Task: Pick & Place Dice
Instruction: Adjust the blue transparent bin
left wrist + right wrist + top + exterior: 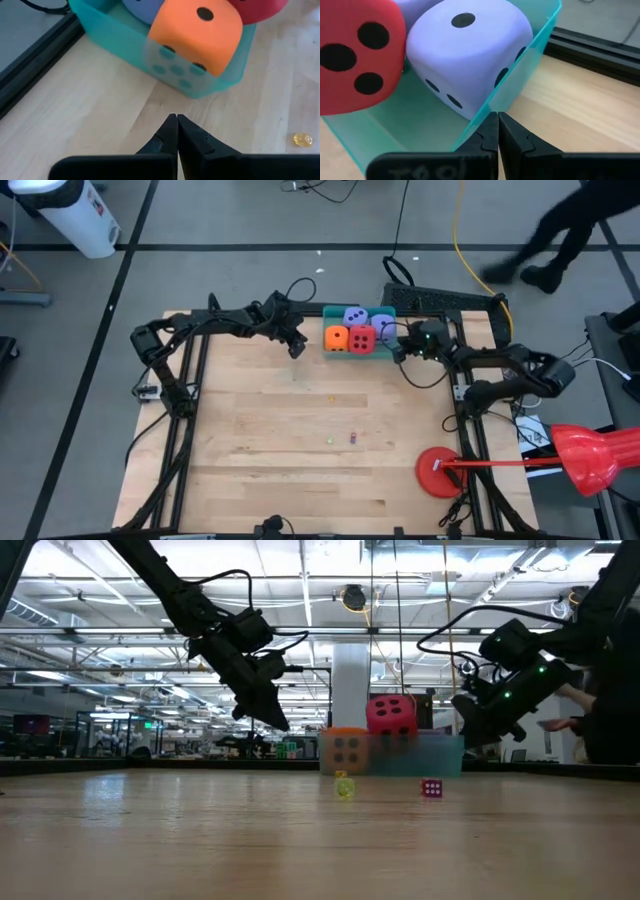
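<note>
At the far edge of the desk (280, 420) stands a translucent teal bin (358, 352) holding all four dice: the orange die (336, 337) and red die (362, 339) at its near side, two lavender dice (354, 316) behind them. The left gripper (296, 348) hovers just left of the bin, the right gripper (400, 352) just right of it. From above the jaws are too small to judge; each wrist view shows its own pair pressed together on nothing, the left gripper (177, 122) pointing at the bin wall below the orange die (197, 37), the right gripper (497, 120) at the bin's corner edge beside a lavender die (470, 55). Only the low view shows the red die (391, 714) riding highest above the bin. Nearer than the bin lie three tiny dice, an amber one, a yellow-green one (344, 787) and a pink one (432, 788).
</note>
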Robot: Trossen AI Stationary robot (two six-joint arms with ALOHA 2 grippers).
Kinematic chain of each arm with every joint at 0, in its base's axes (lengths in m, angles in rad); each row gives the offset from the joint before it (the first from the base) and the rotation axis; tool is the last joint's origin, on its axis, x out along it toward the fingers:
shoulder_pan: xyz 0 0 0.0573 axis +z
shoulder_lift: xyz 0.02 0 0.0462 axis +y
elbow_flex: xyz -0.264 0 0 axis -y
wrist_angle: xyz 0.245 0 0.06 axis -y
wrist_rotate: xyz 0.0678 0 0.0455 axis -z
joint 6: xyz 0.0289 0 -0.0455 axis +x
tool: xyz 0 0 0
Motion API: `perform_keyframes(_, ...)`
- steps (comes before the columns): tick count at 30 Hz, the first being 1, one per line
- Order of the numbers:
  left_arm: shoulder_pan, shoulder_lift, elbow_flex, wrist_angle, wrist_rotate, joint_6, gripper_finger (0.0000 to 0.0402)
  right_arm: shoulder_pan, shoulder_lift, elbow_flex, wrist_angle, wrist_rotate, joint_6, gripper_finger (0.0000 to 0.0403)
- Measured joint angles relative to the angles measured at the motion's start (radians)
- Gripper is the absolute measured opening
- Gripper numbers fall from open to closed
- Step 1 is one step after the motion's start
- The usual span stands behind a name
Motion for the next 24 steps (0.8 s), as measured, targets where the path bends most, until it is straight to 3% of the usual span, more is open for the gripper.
perform_keyframes(7,-0.002,0.0,0.0,-0.01,0.0,0.006,0.0017,0.024,0.061,0.061,-0.001,-0.04,-0.038,0.0)
perform_keyframes(13,-0.018,0.0,0.0,-0.041,-0.001,0.034,0.0004,0.073,0.105,0.115,-0.001,-0.041,-0.049,0.0)
perform_keyframes(24,-0.011,0.0,0.0,-0.073,-0.078,0.021,0.0003,0.092,0.195,0.15,0.007,-0.04,-0.044,0.0)
